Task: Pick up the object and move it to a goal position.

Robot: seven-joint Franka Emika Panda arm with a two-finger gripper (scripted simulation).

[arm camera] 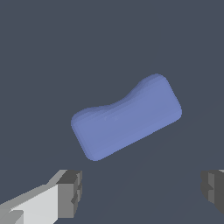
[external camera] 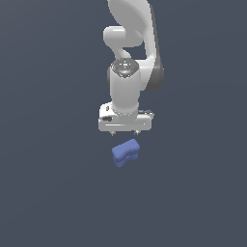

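Observation:
The object is a small periwinkle-blue lumpy block with a pinched middle, lying on the dark grey floor. The white gripper hangs just above and behind it, fingers pointing down. In the wrist view the object lies tilted, ahead of the gripper. Its two grey fingertips stand wide apart with nothing between them. The gripper is open and does not touch the object.
The white arm rises from the gripper toward the top of the exterior view. Plain dark grey ground surrounds the object on all sides.

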